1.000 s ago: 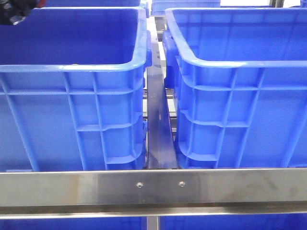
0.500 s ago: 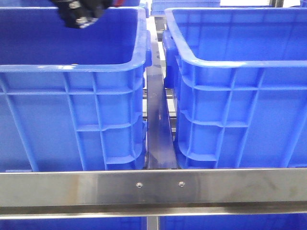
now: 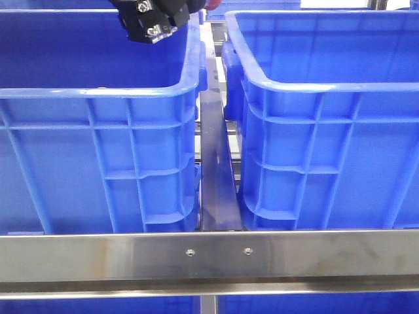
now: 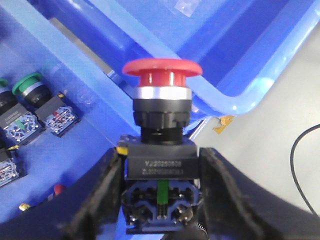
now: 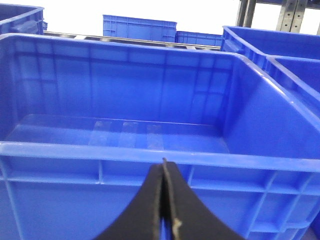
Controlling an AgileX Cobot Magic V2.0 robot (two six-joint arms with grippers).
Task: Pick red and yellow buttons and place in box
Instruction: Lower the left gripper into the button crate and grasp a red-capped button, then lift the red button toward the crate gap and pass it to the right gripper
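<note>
left arm cut off by the front view's top edge; yellow button unseen.

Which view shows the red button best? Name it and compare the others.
The left wrist view: the red button fills it, its black base clamped in the left hand. The front view catches only a red sliver and some of the black base at the top edge. The right wrist view shows none of it.

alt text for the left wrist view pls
The left pincer is shut on a red button, a mushroom-capped push-button switch held upright. Behind it are a blue crate rim and more switches lying on blue plastic.
</note>
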